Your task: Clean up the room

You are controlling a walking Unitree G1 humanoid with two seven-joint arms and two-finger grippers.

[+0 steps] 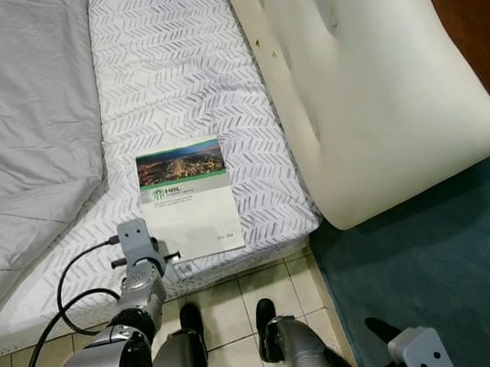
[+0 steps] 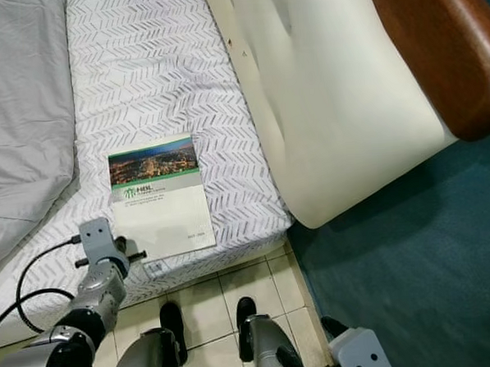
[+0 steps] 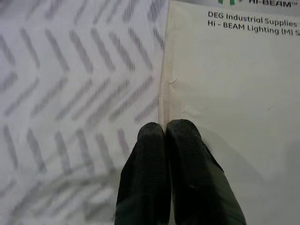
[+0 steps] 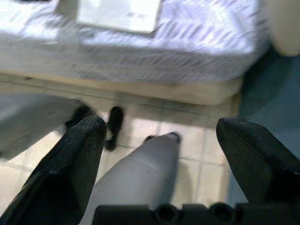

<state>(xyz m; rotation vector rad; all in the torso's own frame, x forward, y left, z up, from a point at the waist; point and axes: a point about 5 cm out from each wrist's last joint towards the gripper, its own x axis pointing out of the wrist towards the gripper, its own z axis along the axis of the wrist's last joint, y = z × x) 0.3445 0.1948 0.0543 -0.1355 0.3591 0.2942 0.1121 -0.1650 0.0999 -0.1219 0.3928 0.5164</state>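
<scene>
Lying flat on the patterned mattress [image 1: 182,80] near its front edge is a booklet [image 1: 188,199], its cover showing a night city photograph above a white lower half with printed text. The left gripper [image 3: 164,129] reaches over the front edge of the bed, and in the left wrist view its two black fingers [image 3: 145,173] are pressed together with no gap, their tips resting right at the booklet's side edge where the white cover meets the chevron sheet; they do not clamp the booklet. A black cable [image 1: 69,283] loops beside the left arm. A grey blanket [image 1: 28,121] covers the mattress on the robot's left. On the robot's right, a cream cushion [image 1: 372,95] leans against the mattress, and above it in the right eye view curves a brown wooden armrest [image 2: 443,50]. The right gripper [image 4: 159,140] hangs low by the robot's side, its fingers spread wide apart over the tiled floor [image 1: 235,299], with a teal carpet [image 1: 430,264] beside it and the robot's grey legs below.
</scene>
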